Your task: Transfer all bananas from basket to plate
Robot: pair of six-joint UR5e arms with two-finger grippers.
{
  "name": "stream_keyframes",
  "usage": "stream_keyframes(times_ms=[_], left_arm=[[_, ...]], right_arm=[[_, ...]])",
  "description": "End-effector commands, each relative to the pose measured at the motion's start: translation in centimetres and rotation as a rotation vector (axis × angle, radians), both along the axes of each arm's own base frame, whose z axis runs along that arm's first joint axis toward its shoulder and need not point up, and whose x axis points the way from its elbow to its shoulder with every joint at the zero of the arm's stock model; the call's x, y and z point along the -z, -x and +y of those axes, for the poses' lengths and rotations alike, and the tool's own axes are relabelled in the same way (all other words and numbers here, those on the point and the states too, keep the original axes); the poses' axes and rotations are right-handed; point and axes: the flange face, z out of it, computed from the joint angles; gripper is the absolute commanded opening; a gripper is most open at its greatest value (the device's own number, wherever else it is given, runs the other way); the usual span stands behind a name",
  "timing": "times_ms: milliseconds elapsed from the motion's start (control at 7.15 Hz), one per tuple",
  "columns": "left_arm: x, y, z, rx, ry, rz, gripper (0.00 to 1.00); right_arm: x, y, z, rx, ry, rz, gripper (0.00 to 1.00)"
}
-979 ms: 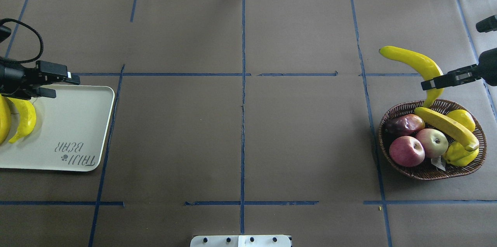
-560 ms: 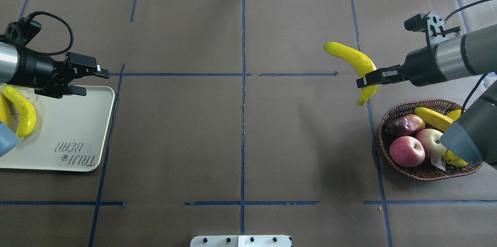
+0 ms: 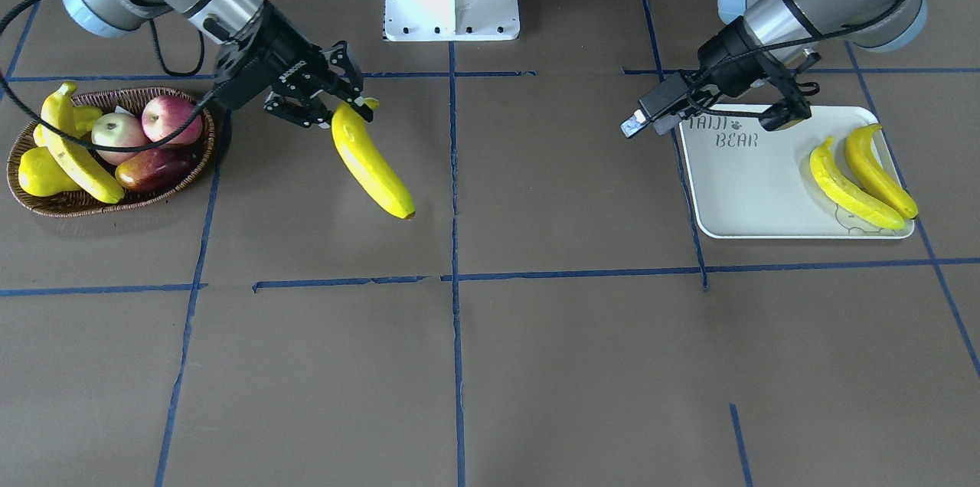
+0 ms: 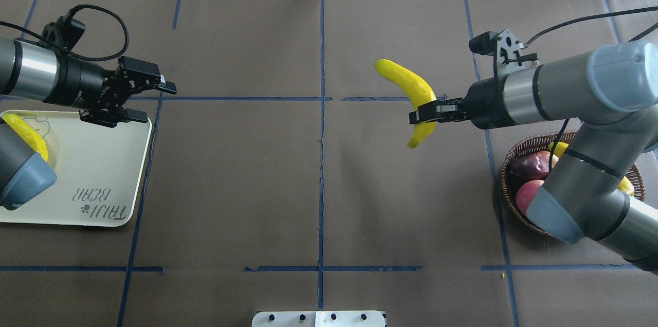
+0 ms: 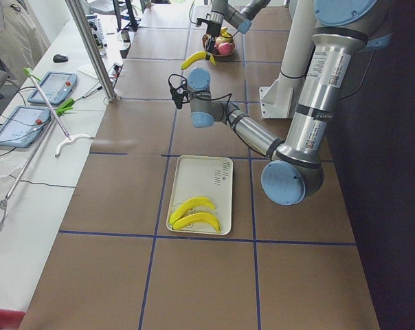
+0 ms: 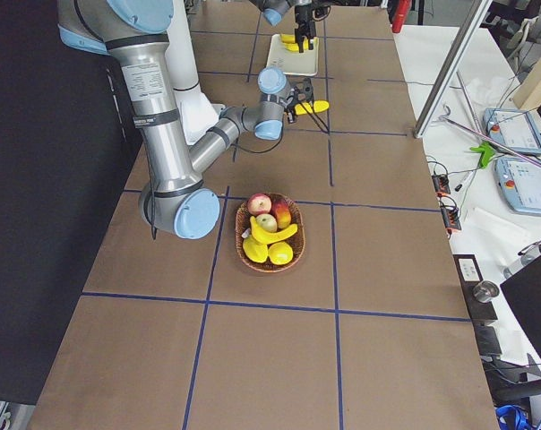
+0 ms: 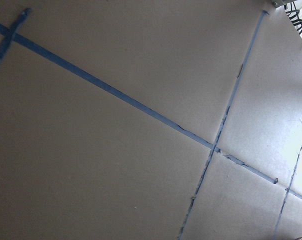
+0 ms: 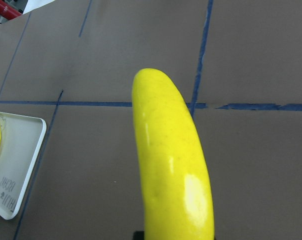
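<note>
Holding: right claw is clamped on one banana toward one end, clear of the table.
Held banana's place: between basket and plate, nearer the basket.
Left claw: fingers spread wide with nothing between them, near the plate's corner toward the table's middle.
Plate: two bananas lie side by side at its outer end.
Basket: one more banana lies among apples and other yellow fruit.
</note>
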Motion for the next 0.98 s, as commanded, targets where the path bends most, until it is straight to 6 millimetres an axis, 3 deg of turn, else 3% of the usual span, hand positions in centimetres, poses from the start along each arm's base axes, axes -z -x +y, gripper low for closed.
stream_keyframes(times_ms=[0, 280, 560, 839], left_arm=[[3.2, -2.1, -0.1, 0.008, 0.073, 0.051, 1.00], [6.0, -4.3, -0.3, 0.026, 0.141, 0.088, 1.00], [8.0, -7.9, 0.5, 0.081, 0.173, 0.116, 1.00], [7.2, -9.6, 0.9, 0.075, 0.186, 0.097, 1.00]], right_arm=[[3.8, 5.1, 3.9, -0.032, -0.003, -0.057, 0.02], [7.1, 9.0, 6.8, -0.070, 0.005, -0.035, 0.02], [9.5, 11.0, 8.4, -0.095, 0.022, -0.051, 0.02], [10.8, 13.0, 8.7, -0.118, 0.019, -0.056, 0.02]])
